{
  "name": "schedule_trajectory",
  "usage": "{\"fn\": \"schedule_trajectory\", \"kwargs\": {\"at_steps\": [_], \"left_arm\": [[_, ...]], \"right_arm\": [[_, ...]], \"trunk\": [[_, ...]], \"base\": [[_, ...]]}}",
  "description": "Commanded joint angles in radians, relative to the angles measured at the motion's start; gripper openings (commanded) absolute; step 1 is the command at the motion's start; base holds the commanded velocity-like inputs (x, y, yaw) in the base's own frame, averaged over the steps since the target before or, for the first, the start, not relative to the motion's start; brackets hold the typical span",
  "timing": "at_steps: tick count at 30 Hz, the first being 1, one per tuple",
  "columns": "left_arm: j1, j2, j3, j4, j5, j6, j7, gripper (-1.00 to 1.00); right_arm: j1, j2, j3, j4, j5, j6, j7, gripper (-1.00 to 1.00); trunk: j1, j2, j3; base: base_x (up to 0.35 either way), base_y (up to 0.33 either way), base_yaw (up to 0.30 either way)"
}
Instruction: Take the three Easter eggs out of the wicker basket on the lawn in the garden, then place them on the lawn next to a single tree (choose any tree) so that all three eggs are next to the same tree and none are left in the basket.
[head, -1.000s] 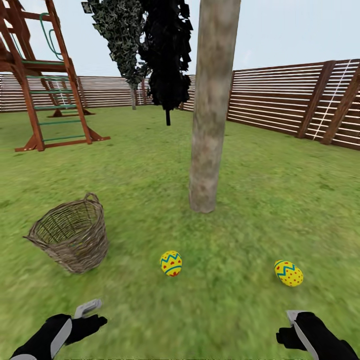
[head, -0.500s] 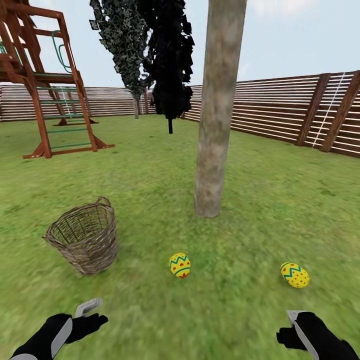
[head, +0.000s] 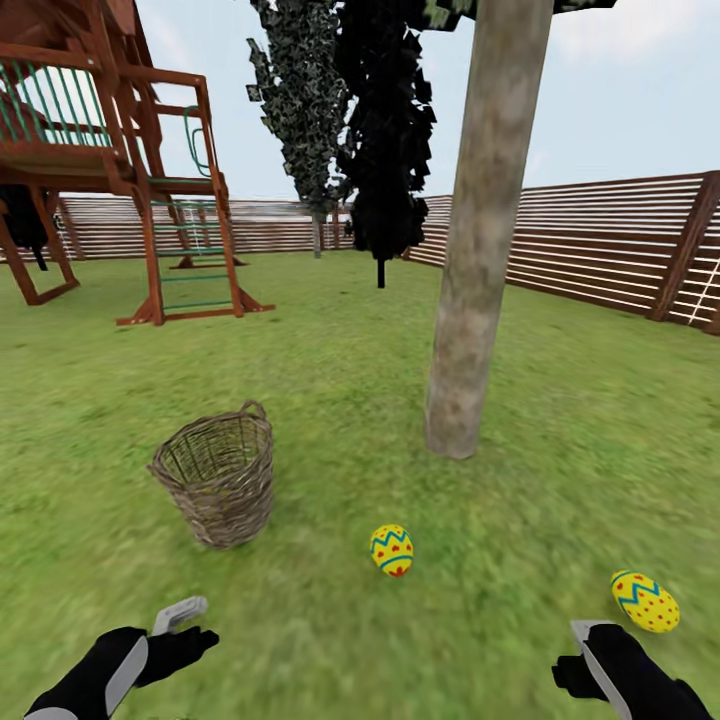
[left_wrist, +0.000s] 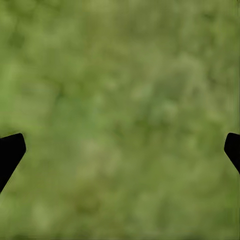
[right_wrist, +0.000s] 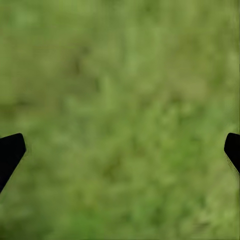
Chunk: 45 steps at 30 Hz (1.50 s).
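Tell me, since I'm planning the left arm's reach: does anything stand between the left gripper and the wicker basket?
Nothing visible does. In the head view only open lawn lies between the left gripper and the wicker basket. The nearest egg lies off to the right of that path, and the tree stands farther back.

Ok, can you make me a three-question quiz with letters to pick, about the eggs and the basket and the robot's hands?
1. Where is the wicker basket?
A. On the slide
B. On the lawn, left of the tree trunk
C. By the fence

2. How many Easter eggs lie on the grass?
A. Two
B. Five
C. None

3. What are the grippers doing?
A. Squeezing eggs
B. Lifting the basket
C. Open, holding nothing

Answers:
1. B: it stands upright on grass, left of the trunk.
2. A: one egg beside the basket, another egg farther right.
3. C: left gripper and right gripper have fingertips spread over bare grass.
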Motion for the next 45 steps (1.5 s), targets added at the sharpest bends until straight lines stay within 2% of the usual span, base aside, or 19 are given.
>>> {"fn": "schedule_trajectory", "kwargs": {"at_steps": [1, 6, 16, 20, 22, 25, 26, 27, 29, 32, 36, 39, 40, 41, 42, 45], "left_arm": [[-0.001, -0.002, 0.005, -0.001, 0.002, 0.007, -0.003, 1.0], [-0.001, -0.016, 0.007, 0.001, 0.001, 0.006, -0.006, 1.0], [-0.001, -0.017, 0.022, 0.007, 0.012, 0.007, -0.01, 1.0], [-0.001, -0.009, 0.023, 0.004, 0.01, 0.008, -0.01, 1.0], [-0.001, 0.015, 0.025, 0.0, 0.01, 0.009, -0.009, 1.0], [-0.001, 0.044, 0.024, -0.001, 0.01, 0.01, -0.009, 1.0], [-0.001, 0.049, 0.024, -0.001, 0.01, 0.012, -0.008, 1.0], [-0.001, 0.052, 0.024, -0.001, 0.01, 0.013, -0.007, 1.0], [-0.001, 0.053, 0.024, -0.001, 0.009, 0.015, -0.006, 1.0], [-0.001, 0.054, 0.023, 0.0, 0.008, 0.017, -0.007, 1.0], [-0.001, 0.057, 0.023, -0.004, 0.009, 0.01, -0.011, 1.0], [-0.001, 0.063, 0.024, -0.013, 0.01, -0.04, -0.012, 1.0], [-0.001, 0.067, 0.026, -0.014, 0.011, -0.09, -0.013, 1.0], [-0.001, 0.074, 0.035, -0.014, 0.013, -0.13, -0.013, 1.0], [-0.001, 0.082, 0.064, -0.01, 0.02, -0.178, -0.013, 1.0], [-0.001, 0.088, 0.105, -0.004, 0.026, -0.226, -0.012, 1.0]], "right_arm": [[0.0, -0.001, 0.001, -0.002, -0.004, 0.005, -0.001, 1.0], [0.0, 0.001, 0.002, -0.002, -0.003, 0.005, -0.002, 1.0], [0.0, 0.0, 0.001, -0.002, -0.005, 0.005, -0.001, 1.0], [0.0, -0.003, -0.003, -0.002, -0.005, 0.006, 0.0, 1.0], [0.0, -0.027, -0.007, -0.004, -0.009, 0.011, 0.01, 1.0], [0.0, -0.099, -0.009, -0.003, -0.013, 0.019, 0.061, 1.0], [0.0, -0.123, -0.009, -0.003, -0.011, 0.021, 0.126, 1.0], [0.0, -0.136, -0.006, -0.002, -0.006, 0.023, 0.19, 1.0], [0.0, -0.142, -0.002, -0.002, 0.0, 0.024, 0.236, 1.0], [0.0, -0.143, 0.0, -0.002, 0.001, 0.023, 0.252, 1.0], [0.0, -0.139, 0.002, -0.002, 0.002, 0.023, 0.222, 1.0], [0.0, -0.131, 0.003, -0.002, 0.004, 0.022, 0.185, 1.0], [0.0, -0.126, 0.003, -0.002, 0.003, 0.022, 0.175, 1.0], [0.0, -0.125, 0.003, -0.002, 0.003, 0.021, 0.172, 1.0], [0.0, -0.124, 0.003, -0.002, 0.003, 0.021, 0.17, 1.0], [0.0, -0.123, 0.003, -0.002, 0.003, 0.021, 0.169, 1.0]], "trunk": [[-0.001, 0.0, 0.003], [-0.003, 0.001, 0.022], [-0.007, 0.003, 0.061], [-0.013, 0.011, 0.076], [-0.02, 0.025, 0.082], [-0.032, 0.046, 0.091], [-0.036, 0.053, 0.095], [-0.039, 0.06, 0.098], [-0.047, 0.074, 0.104], [-0.059, 0.095, 0.113], [-0.074, 0.123, 0.126], [-0.085, 0.144, 0.135], [-0.089, 0.151, 0.138], [-0.093, 0.158, 0.142], [-0.097, 0.165, 0.145], [-0.108, 0.186, 0.154]], "base": [[0.0, 0.0, 0.291], [0.0, 0.115, 0.291], [0.0, 0.278, 0.285], [-0.023, 0.286, 0.241], [-0.064, 0.286, 0.196], [-0.072, 0.286, 0.168], [-0.074, 0.286, 0.165], [-0.074, 0.287, 0.177], [-0.075, 0.287, 0.184], [-0.076, 0.287, 0.189], [-0.077, 0.287, 0.191], [-0.082, 0.287, 0.191], [-0.084, 0.287, 0.191], [-0.085, 0.287, 0.191], [-0.085, 0.287, 0.191], [-0.085, 0.287, 0.191]]}}
